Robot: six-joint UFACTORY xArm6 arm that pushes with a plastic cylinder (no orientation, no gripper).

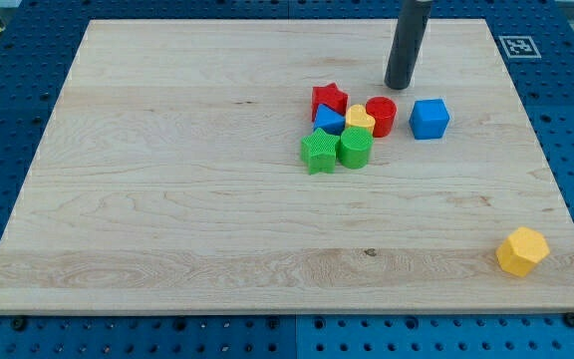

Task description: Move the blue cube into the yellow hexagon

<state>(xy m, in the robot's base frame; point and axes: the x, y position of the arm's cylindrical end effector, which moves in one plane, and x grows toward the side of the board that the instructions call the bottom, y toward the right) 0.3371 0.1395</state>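
Note:
The blue cube (pixel 429 118) sits on the wooden board right of centre, toward the view's top. The yellow hexagon (pixel 521 250) lies near the board's bottom right corner, far below and right of the cube. My tip (pixel 398 86) rests on the board just up and left of the blue cube, a small gap apart from it, and just up and right of the red cylinder (pixel 381 116).
A tight cluster sits left of the blue cube: a red star (pixel 329 101), a blue triangular block (pixel 328 120), a yellow heart (pixel 360 121), a green star (pixel 318 151) and a green cylinder (pixel 354 148). The board (pixel 167 199) lies on a blue pegboard table.

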